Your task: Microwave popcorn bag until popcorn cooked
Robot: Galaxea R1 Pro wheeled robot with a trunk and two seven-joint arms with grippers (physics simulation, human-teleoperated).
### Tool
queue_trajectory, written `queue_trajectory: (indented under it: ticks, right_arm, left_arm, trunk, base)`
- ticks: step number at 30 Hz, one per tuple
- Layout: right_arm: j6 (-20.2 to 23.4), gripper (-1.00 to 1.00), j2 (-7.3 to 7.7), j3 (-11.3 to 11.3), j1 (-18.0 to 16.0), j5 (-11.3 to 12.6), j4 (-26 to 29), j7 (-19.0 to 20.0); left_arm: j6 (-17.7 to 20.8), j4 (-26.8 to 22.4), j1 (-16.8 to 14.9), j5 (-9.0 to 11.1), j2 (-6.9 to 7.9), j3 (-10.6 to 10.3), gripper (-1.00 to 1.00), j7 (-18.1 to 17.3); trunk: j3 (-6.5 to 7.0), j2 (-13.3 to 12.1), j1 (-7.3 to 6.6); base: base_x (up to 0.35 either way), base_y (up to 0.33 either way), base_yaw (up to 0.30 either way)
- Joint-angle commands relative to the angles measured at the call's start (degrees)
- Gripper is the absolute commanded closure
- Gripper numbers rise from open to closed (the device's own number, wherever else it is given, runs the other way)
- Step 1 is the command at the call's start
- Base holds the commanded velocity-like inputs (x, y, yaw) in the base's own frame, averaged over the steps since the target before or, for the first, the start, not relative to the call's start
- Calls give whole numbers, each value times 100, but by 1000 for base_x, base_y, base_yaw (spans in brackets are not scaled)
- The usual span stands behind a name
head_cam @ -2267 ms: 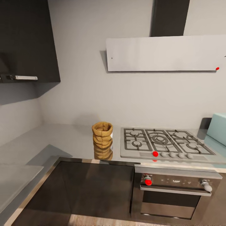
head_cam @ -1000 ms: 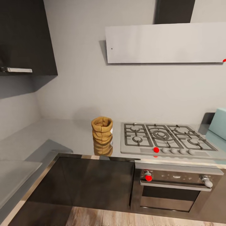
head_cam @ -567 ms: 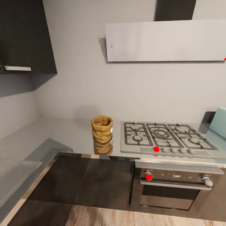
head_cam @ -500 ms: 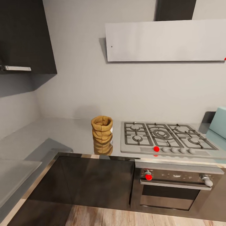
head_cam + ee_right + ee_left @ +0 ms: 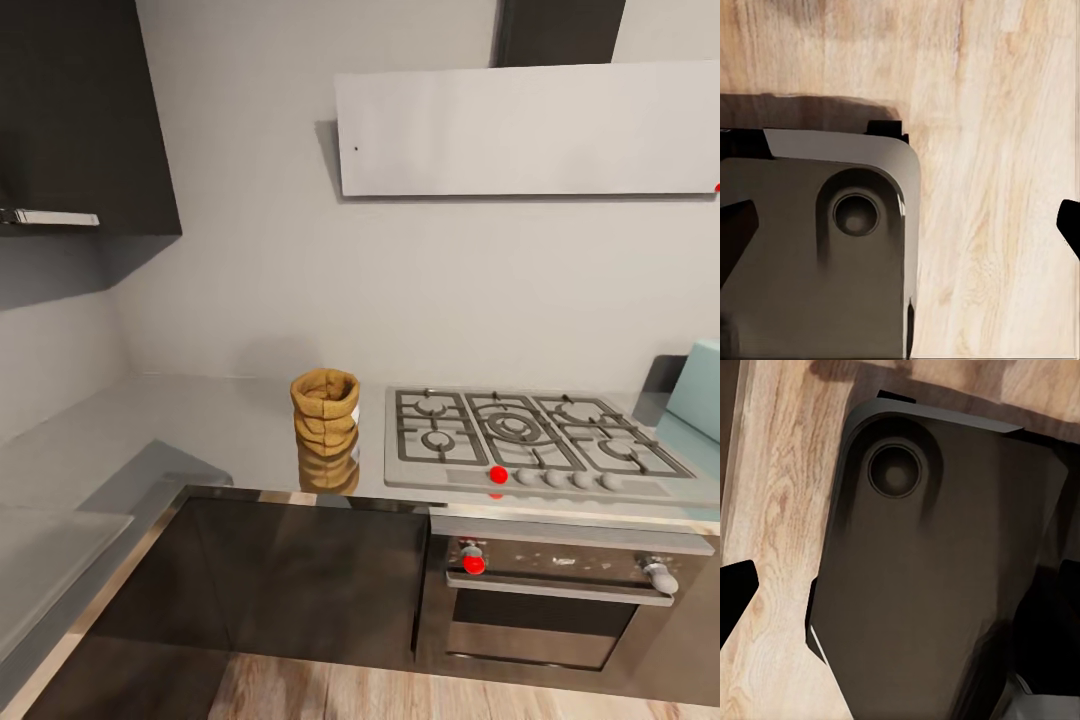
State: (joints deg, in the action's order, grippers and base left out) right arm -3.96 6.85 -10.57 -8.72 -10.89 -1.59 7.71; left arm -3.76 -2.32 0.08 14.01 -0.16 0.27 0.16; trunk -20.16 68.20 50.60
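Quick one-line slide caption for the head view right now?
Popcorn bag stands upright on the countertop beside the gas hob; microwave at the right edge.

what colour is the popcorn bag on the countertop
Tan-brown; the popcorn bag shows best in the head view.

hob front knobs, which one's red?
The leftmost knob on the hob's front strip, nearest the popcorn bag. The four to its right are grey.

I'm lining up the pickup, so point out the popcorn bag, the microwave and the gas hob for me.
popcorn bag [image 5: 325,410]: head view, on its ridged side below the rolled rim.
microwave [image 5: 697,392]: head view, on its pale blue side at the picture's right edge.
gas hob [image 5: 520,430]: head view, on the middle burner grate.
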Motion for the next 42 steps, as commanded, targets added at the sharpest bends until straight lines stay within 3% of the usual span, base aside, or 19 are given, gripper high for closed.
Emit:
queue_trajectory:
  ticks: [1, 7, 10, 15, 19, 21, 23, 27, 32, 35, 37, 39, 42]
  right_arm:
    - [-31, -100, 6, -46, -7, -66, 2, 15]
    - [-20, -100, 2, 43, -7, -161, 205, 51]
    - [-15, -100, -17, 253, -7, -244, 628, 44]
    - [291, -100, -78, 355, -7, -287, 1477, 54]
    - [1492, -100, -235, 375, -7, -281, 2825, 79]
    - [2443, -100, -406, 390, -7, -276, 3915, 102]
    - [2925, -100, -508, 505, -7, -328, 4544, 106]
    - [3899, -100, -572, 858, -8, -385, 5717, 108]
    - [5319, -100, -619, 1020, -10, -354, 7654, 115]
    - [5943, -100, -774, 1276, 14, -358, 8115, 116]
    - [6350, -100, -1026, 1504, -67, -375, 8272, 108]
    - [6396, -100, -1295, 1613, -319, -385, 8321, 98]
    - [6396, -100, -1559, 1677, -815, -391, 8343, 88]
  left_arm:
    - [-11, -5, 1, 34, -1, 1, -100, 2]
    - [-11, -5, 1, 34, -8, 6, -100, 2]
    - [-11, -5, 1, 34, -4, 7, -100, 2]
    - [-11, -5, 1, 34, -2, 8, -100, 2]
    - [-11, -5, 1, 33, -5, 7, -100, 2]
    - [-11, -5, 1, 33, -9, 2, -100, 2]
    - [-11, -5, 1, 32, -8, 2, -100, 2]
    - [-11, -5, 1, 31, -10, 5, -100, 2]
    - [-11, -5, 1, 31, -6, 2, -100, 2]
    - [-11, -5, 1, 31, -4, 0, -100, 2]
    - [-11, -5, 2, 34, -2, -1, -100, 2]
    - [-11, -5, 1, 33, -1, 3, -100, 2]
    - [-11, -5, 1, 34, -1, 5, -100, 2]
  trunk:
    - [-5, 3, 0]
    - [-5, 3, 0]
    - [-5, 3, 0]
    - [-5, 3, 0]
    - [-5, 3, 0]
    - [-5, 3, 0]
    - [-5, 3, 0]
    - [-5, 3, 0]
    - [-5, 3, 0]
    - [-5, 3, 0]
    - [-5, 3, 0]
    - [-5, 3, 0]
    - [-5, 3, 0]
  base:
    - [0, 0, 0]
    - [0, 0, 0]
    - [0, 0, 0]
    - [0, 0, 0]
    - [0, 0, 0]
    - [0, 0, 0]
    - [0, 0, 0]
    - [0, 0, 0]
    - [0, 0, 0]
    - [0, 0, 0]
    - [0, 0, 0]
    - [0, 0, 0]
    - [0, 0, 0]
